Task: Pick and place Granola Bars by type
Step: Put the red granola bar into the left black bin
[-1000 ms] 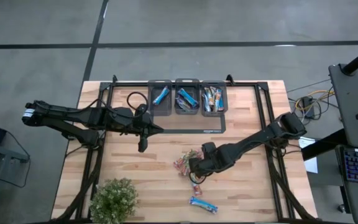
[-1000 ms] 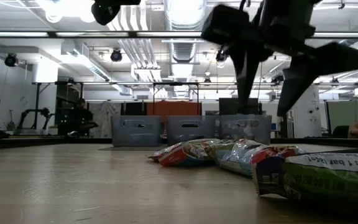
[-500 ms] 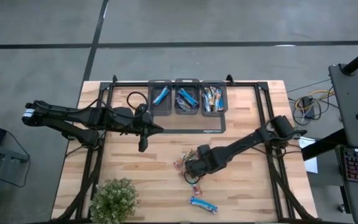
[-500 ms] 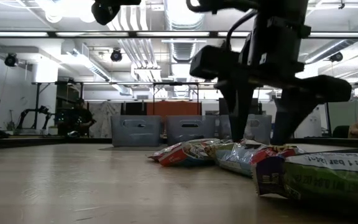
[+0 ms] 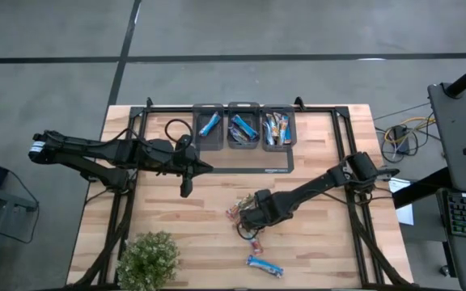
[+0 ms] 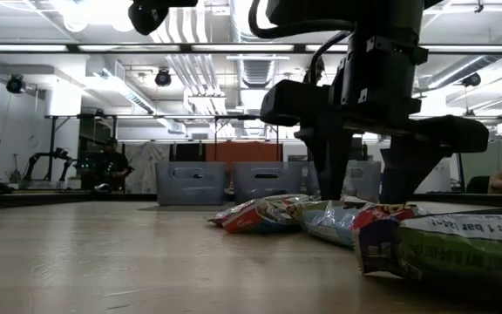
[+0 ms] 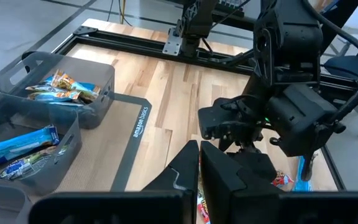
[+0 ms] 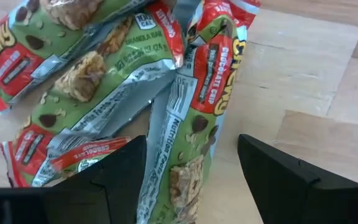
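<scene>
Granola Bars (image 8: pixel 166 93), wrappers reading "CHOCOLATE CHIP", "Nutrition Facts"

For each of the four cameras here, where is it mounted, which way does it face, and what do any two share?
High view: above the table, looking straight down; both arms show, left end effector shut, right end effector open over the granola bars.
Low view: at tabletop height, looking level across; the right end effector descends onto the bars.
Left wrist view: on the left arm, facing the right arm and three bins.
Right wrist view: on the right arm, looking down at the bars.
Shared: all four show the loose granola bars.
</scene>
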Robot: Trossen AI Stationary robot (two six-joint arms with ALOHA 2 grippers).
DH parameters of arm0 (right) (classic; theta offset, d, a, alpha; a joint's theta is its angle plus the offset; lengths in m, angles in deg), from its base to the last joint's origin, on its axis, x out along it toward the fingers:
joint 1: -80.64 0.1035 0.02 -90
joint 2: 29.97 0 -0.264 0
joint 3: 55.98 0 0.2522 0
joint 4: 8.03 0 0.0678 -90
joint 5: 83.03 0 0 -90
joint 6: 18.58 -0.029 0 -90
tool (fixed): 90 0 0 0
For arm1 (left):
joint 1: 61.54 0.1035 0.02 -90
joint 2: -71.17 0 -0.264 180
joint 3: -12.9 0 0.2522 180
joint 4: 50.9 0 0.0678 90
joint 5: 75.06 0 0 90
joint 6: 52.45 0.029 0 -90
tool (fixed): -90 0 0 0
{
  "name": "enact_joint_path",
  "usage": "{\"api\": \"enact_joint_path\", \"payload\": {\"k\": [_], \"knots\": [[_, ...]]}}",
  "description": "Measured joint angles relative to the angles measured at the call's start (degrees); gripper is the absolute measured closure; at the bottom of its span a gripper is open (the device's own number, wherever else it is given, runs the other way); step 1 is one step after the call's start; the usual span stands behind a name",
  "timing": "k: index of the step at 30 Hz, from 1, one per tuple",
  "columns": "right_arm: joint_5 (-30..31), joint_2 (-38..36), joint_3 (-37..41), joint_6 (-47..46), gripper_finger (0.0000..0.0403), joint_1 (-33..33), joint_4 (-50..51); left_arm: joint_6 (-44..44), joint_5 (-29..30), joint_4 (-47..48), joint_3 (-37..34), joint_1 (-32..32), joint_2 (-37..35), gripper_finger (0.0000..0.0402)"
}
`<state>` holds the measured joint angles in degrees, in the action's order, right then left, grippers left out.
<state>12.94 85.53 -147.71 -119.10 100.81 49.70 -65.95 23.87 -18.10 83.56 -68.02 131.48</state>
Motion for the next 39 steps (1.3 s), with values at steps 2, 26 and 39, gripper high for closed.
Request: {"api": "enact_joint_path", "payload": {"k": [2, 26, 39], "knots": [[-0.02, 0.02, 0.05, 0.01, 0.0161, -0.21, 0.04, 0.00, 0.00, -0.01, 0.00, 0.00, 0.00, 0.0401], [-1.53, 0.36, 0.99, 0.21, 0.0294, -1.10, -0.83, 0.02, 0.00, -0.12, 0.00, 0.00, 0.00, 0.0401], [-1.03, 0.40, 1.19, 0.45, 0.0341, -1.06, -1.33, 0.02, 0.00, -0.12, 0.01, 0.00, 0.00, 0.0401]]}}
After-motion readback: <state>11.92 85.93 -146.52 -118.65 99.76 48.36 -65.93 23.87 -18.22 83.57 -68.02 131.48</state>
